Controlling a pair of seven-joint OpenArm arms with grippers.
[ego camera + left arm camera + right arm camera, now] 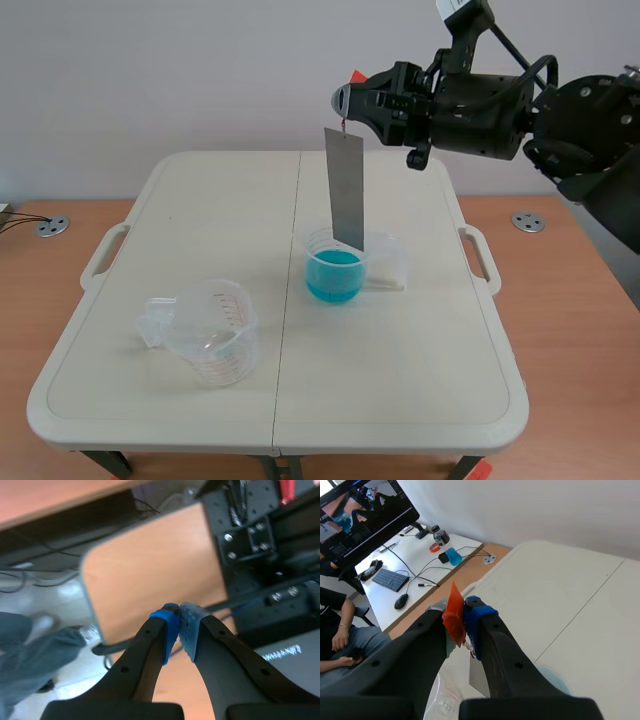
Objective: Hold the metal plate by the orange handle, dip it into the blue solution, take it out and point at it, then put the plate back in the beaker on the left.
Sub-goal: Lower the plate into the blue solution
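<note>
My right gripper (347, 104) is raised over the table's middle, shut on the orange handle (454, 615) of the grey metal plate (344, 188). The plate hangs nearly upright, its lower end inside the beaker of blue solution (335, 266); whether it touches the liquid I cannot tell. In the right wrist view only a sliver of the plate (478, 674) shows under the fingers. An empty clear beaker (213, 331) stands at the front left of the table. My left gripper (179, 611) is shut on nothing and is off the table, out of the scene view.
The white folding table (420, 380) has handle cutouts at both sides. A clear handle is on the right of the blue beaker. The right wrist view shows a side desk with a monitor (365, 515), keyboard and mouse, and a seated person (342, 630).
</note>
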